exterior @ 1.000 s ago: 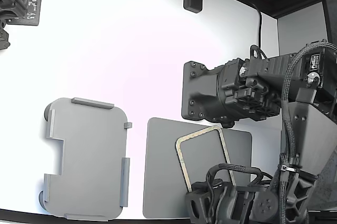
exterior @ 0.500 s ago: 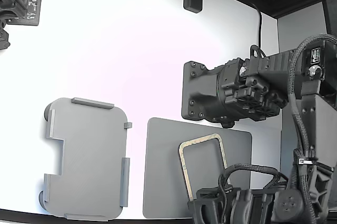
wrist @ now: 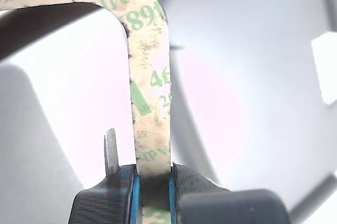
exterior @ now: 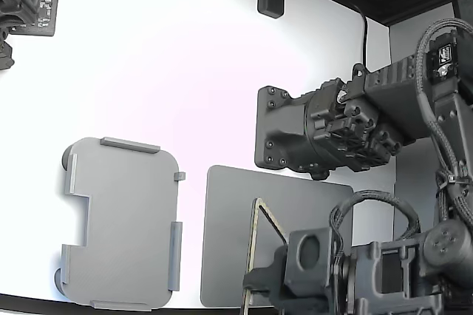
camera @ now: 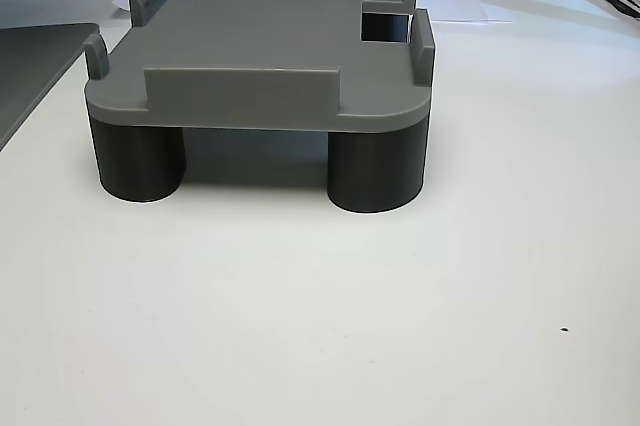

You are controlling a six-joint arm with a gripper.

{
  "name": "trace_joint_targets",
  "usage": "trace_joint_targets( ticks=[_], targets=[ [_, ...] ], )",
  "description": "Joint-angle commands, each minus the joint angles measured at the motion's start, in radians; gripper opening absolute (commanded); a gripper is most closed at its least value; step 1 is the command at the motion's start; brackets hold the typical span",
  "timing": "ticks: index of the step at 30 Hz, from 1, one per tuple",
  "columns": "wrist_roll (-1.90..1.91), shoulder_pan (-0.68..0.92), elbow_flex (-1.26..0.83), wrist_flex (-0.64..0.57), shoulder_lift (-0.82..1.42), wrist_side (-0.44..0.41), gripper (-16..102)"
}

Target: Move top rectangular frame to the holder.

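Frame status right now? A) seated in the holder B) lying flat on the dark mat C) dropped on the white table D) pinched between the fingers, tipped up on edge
D: the wrist view shows the frame clamped between the fingers, and in the exterior view it stands nearly edge-on over the dark mat, with the holder empty.

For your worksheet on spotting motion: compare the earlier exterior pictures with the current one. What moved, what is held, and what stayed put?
The frame has turned from nearly face-on to edge-on above the dark mat. The gripper has rolled with the arm, its jaws shut on the frame's band. The holder, the mat and the white table stayed where they were.
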State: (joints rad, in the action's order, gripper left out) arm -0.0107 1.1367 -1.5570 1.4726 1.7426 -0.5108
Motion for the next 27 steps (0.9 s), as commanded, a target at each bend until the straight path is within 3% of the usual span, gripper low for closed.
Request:
trace_joint_targets(
  ticks=[1,6,13,18,24,27],
  targets=[
    [0.083,-0.054,0.032,-0.008,0.051,-0.072,-13],
    [-0.091,-0.130,0.091,-0.052,0.066,-0.120,-13],
    [-0.023,-0.199,0.080,-0.187,0.091,-0.172,-13],
    [0.055,-0.245,0.150,-0.150,0.061,-0.140,-13],
    [0.752,-0.265,0.259,-0.026,0.011,-0.146,-13],
    [1.318,-0.288,0.230,0.000,0.018,-0.112,-13]
  ],
)
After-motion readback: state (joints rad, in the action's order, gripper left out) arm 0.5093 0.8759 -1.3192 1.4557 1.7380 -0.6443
